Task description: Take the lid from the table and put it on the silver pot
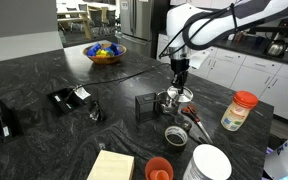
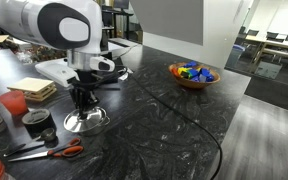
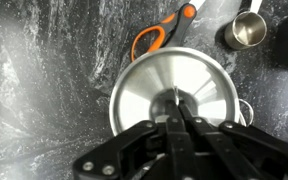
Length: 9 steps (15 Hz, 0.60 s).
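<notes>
The round silvery lid (image 3: 154, 85) fills the middle of the wrist view, right under my gripper (image 3: 176, 105). The fingers are shut together on its small centre knob. In both exterior views the gripper (image 1: 180, 80) (image 2: 82, 100) points straight down onto the lid (image 2: 88, 121), which lies level over the silver pot (image 1: 174, 100). I cannot tell if the lid rests on the rim or hangs just above it. The pot is almost fully hidden under the lid in the wrist view.
Orange-handled scissors (image 3: 162, 32) (image 1: 196, 122) and a small silver measuring cup (image 3: 246, 28) (image 1: 174, 133) lie close by. An orange cup (image 1: 159, 168), a white-lidded tub (image 1: 209, 162), a red-capped jar (image 1: 240, 110) and a black box (image 1: 146, 105) surround the pot. A bowl of coloured blocks stands farther off.
</notes>
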Tool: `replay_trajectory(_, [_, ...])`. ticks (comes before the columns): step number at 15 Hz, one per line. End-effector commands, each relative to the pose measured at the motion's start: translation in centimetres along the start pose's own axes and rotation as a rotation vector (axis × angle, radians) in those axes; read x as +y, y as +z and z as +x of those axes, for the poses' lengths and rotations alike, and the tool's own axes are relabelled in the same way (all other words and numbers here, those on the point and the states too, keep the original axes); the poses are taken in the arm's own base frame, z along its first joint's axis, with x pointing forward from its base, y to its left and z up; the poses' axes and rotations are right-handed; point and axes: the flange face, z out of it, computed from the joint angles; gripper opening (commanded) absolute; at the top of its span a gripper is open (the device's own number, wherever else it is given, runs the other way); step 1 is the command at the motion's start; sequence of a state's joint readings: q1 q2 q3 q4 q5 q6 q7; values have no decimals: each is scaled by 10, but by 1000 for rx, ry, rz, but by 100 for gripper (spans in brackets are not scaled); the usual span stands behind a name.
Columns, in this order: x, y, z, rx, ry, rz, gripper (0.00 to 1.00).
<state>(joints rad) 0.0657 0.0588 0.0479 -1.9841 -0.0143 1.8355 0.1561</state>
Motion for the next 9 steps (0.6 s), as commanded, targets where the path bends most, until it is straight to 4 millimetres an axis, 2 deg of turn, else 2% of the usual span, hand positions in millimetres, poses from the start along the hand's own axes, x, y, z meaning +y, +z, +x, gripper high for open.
replay_trajectory(1, [6,-11,2,17,-67,9,1])
replay_trajectory(4, [21,-19,6,39,-133,69,1])
replay_trajectory(7, [18,-3,24,24,-173,154,1])
replay_trajectory(9, [6,12,35,9,-207,183,1])
